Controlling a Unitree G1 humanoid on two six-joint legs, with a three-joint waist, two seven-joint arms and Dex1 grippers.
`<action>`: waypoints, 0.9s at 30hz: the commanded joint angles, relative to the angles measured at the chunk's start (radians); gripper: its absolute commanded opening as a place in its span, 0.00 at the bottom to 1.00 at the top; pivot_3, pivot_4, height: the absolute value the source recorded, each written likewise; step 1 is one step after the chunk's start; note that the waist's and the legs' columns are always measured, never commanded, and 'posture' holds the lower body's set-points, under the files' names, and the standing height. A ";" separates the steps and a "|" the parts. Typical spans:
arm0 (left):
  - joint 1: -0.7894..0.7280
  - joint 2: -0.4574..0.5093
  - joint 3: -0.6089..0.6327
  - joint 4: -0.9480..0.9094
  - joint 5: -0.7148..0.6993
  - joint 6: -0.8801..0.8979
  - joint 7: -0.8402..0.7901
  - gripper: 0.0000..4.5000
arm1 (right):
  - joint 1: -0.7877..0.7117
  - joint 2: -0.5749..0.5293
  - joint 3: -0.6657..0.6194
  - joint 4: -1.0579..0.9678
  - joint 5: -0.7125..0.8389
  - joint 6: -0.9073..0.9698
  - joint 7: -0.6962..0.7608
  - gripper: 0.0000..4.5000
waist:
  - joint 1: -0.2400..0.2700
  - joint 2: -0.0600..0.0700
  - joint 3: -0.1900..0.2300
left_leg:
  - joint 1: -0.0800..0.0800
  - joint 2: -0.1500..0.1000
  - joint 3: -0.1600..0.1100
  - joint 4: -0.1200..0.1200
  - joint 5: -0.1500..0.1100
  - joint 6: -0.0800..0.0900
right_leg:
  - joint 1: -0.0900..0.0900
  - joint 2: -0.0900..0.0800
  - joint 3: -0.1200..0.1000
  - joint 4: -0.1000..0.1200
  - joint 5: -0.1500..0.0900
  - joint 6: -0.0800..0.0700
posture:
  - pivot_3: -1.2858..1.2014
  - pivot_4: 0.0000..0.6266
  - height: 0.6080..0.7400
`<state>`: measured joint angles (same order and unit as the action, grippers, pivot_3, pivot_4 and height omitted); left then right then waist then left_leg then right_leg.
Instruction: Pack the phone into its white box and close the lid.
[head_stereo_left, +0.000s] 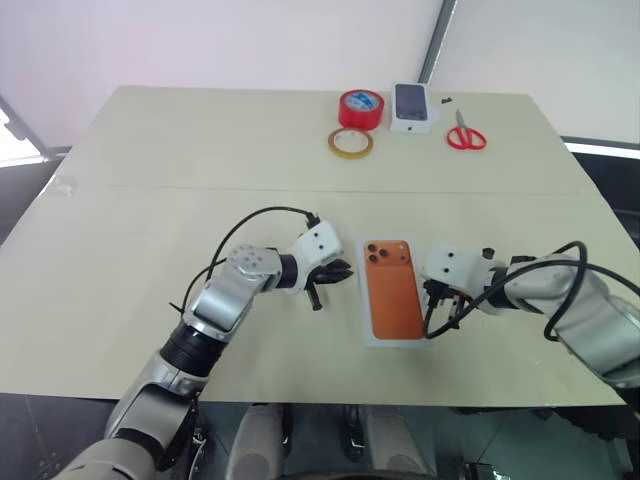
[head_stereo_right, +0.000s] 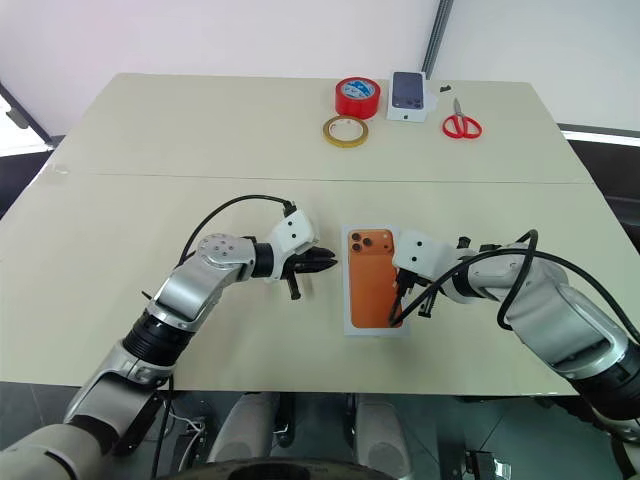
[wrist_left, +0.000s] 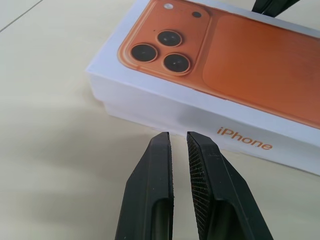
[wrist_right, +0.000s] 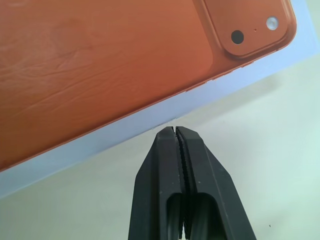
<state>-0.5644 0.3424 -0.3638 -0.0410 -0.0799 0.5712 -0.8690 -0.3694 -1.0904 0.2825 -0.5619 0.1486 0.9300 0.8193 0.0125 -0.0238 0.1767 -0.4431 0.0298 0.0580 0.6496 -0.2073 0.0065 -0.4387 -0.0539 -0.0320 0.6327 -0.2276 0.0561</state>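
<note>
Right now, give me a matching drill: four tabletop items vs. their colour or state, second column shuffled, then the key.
Items:
1. lid
2. scissors
3. right gripper
4. flat tape ring

States:
A. yellowish, lying flat on the table's far side
B. shut, tips at the box edge
C. white with an orange phone print, seated on the box
D. red handles, far right of the table

Pairs: 1-C, 2-D, 3-B, 4-A
</note>
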 joint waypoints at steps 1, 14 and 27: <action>-0.044 0.010 0.094 -0.067 -0.081 -0.014 -0.025 0.13 | 0.021 -0.050 -0.121 -0.002 0.031 -0.059 0.058 0.01 | 0.000 0.000 0.000 | 0.000 0.000 0.000 0.000 0.000 0.000 | 0.000 0.000 0.000 0.000 0.000 0.000 | 0.52 0.24 1.00; -0.206 -0.073 -0.081 0.211 0.097 -0.096 0.054 0.13 | 0.179 -0.022 -0.205 -0.123 0.150 -0.077 0.130 0.01 | -0.001 0.000 0.000 | 0.002 0.000 -0.002 0.001 0.000 0.000 | 0.004 0.003 0.000 0.000 0.000 0.002 | 0.52 0.24 1.00; -0.162 -0.101 -0.101 0.242 0.141 -0.109 0.059 0.13 | 0.189 -0.026 -0.110 -0.087 0.075 -0.054 0.046 0.01 | 0.002 -0.001 -0.004 | 0.006 0.001 -0.003 0.001 -0.001 0.001 | 0.008 0.002 0.000 -0.002 -0.001 0.000 | 0.52 0.24 1.00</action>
<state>-0.7476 0.2412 -0.4622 0.1960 0.0547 0.4475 -0.8174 -0.1900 -1.1066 0.1596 -0.6479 0.2419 0.8795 0.8647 0.0141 -0.0243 0.1725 -0.4367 0.0305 0.0553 0.6507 -0.2084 0.0079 -0.4300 -0.0518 -0.0321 0.6310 -0.2285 0.0563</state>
